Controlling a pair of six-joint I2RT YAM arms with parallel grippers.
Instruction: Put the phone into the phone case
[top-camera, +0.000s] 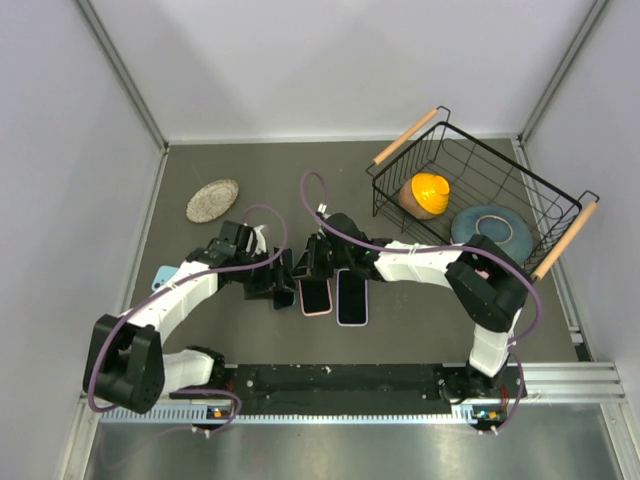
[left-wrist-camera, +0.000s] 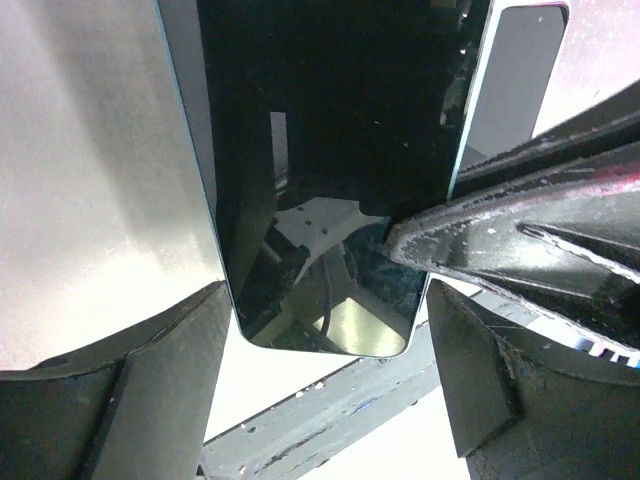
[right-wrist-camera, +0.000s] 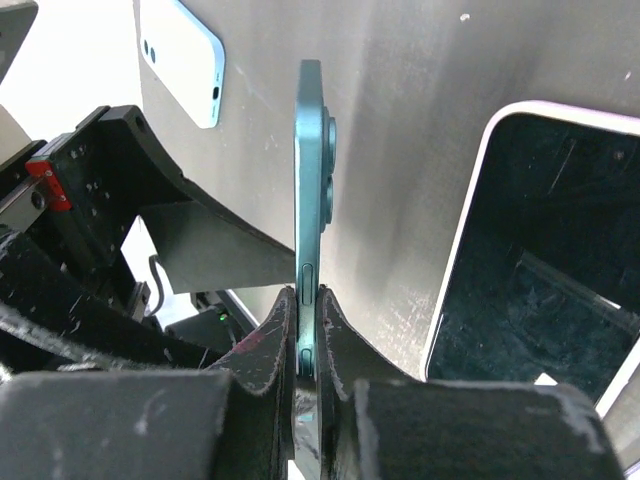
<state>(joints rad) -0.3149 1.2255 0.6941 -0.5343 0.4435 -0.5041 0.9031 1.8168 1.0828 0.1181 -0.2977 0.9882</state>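
Note:
My right gripper (right-wrist-camera: 308, 330) is shut on the teal phone (right-wrist-camera: 309, 180), one finger on each flat face at its long side. In the left wrist view the phone's dark screen (left-wrist-camera: 320, 180) faces the camera, and a right finger (left-wrist-camera: 520, 240) lies across it. My left gripper (left-wrist-camera: 330, 400) is open, its fingers apart on either side of the phone's lower end. From above, the phone (top-camera: 316, 296) sticks out below both grippers. Another phone, dark-screened with a pale rim, lies flat just to its right. That phone (right-wrist-camera: 540, 260) also shows in the right wrist view.
A light blue phone-shaped thing (top-camera: 160, 278) with camera holes lies at the left. A woven disc (top-camera: 212, 200) sits at the back left. A wire basket (top-camera: 500, 170) at the back right holds an orange object (top-camera: 425, 195) and a blue-grey plate (top-camera: 492, 230). A rail (top-camera: 340, 380) runs along the near edge.

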